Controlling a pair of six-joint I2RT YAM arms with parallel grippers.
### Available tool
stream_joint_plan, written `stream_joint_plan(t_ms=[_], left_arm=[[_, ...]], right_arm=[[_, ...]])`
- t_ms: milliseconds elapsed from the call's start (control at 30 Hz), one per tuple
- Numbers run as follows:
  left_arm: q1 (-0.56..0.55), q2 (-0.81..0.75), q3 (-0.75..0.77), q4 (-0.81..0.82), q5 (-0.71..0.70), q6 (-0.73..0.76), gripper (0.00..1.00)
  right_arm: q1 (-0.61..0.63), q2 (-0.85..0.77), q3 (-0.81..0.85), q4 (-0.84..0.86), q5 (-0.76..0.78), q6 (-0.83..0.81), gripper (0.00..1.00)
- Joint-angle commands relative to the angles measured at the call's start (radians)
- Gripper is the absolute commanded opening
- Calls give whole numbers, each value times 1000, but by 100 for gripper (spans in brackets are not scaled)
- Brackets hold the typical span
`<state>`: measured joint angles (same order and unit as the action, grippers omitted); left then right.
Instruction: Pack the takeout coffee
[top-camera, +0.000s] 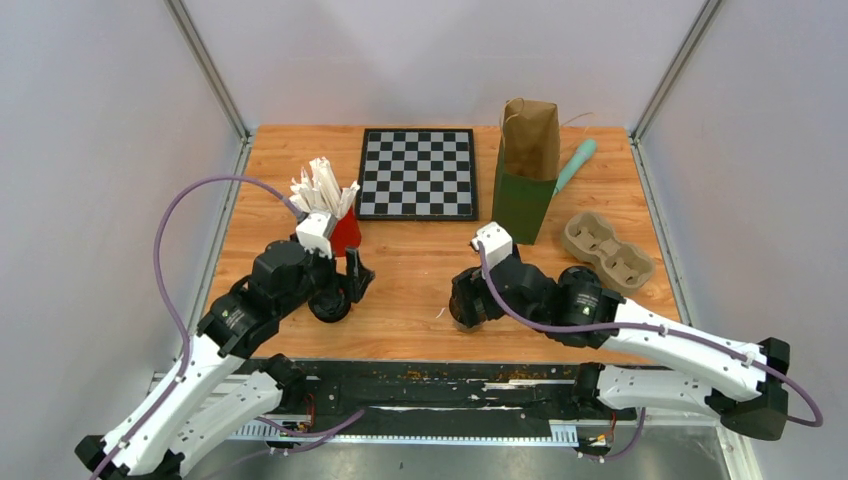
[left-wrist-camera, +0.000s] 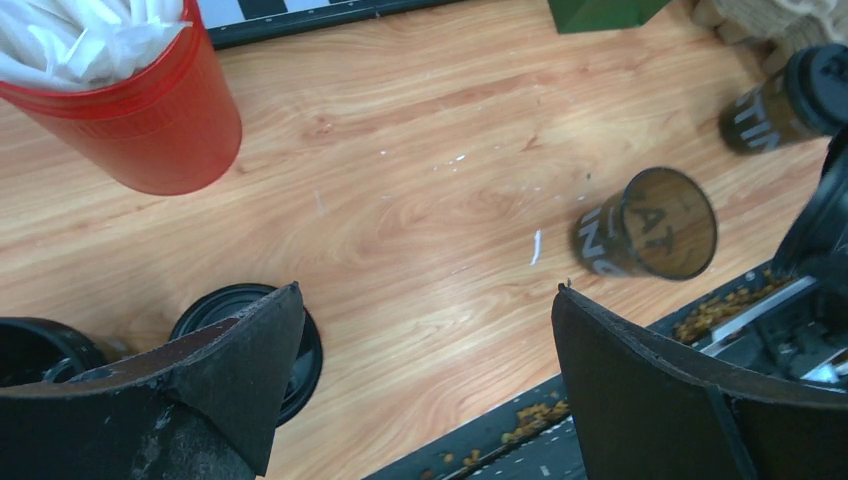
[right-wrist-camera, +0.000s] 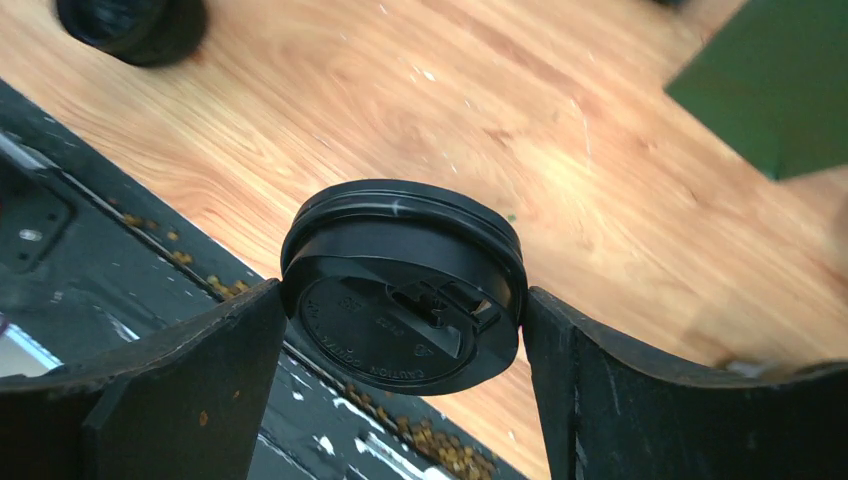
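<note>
One black cup lid sits tilted between my right gripper's (right-wrist-camera: 400, 292) fingers, lid rim touching both pads. An open brown cup stands on the table in the left wrist view. In the top view this gripper (top-camera: 468, 303) is at the table's front middle. A second black lid lies on the table, partly under one finger of my left gripper (left-wrist-camera: 425, 295), which is open with nothing between its jaws. The top view shows that lid (top-camera: 330, 305) just below the left gripper (top-camera: 345, 285). Another cup (left-wrist-camera: 790, 100) stands upright farther right.
A paper bag (top-camera: 527, 170), brown above and green below, stands open at the back right. A cardboard cup carrier (top-camera: 607, 248) lies to its right. A red cup of straws (top-camera: 340, 225) stands by the left gripper, a chessboard (top-camera: 418, 172) behind it. Crumbs litter the black front rail (top-camera: 440, 385).
</note>
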<state>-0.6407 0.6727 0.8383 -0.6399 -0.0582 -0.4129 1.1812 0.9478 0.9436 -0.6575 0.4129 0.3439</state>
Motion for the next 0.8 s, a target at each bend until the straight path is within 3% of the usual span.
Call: stream_joint_plan(t_ms=[0,300,633,767], left_arm=[[2,-99,-74,60,-24,133,100],[2,-196,-88,86,-32,152,100],[1,-217,-87,82,-35,154,100],[0,-234,-87,79,-42,151,100]], right_arm=[[-75,59,96,-214,-70,73,85],[-275,233,226,-332,-337,-1,85],[-313,535,467,-469,-414,-125,88],[-317,621,489,-505,-464,-154,88]])
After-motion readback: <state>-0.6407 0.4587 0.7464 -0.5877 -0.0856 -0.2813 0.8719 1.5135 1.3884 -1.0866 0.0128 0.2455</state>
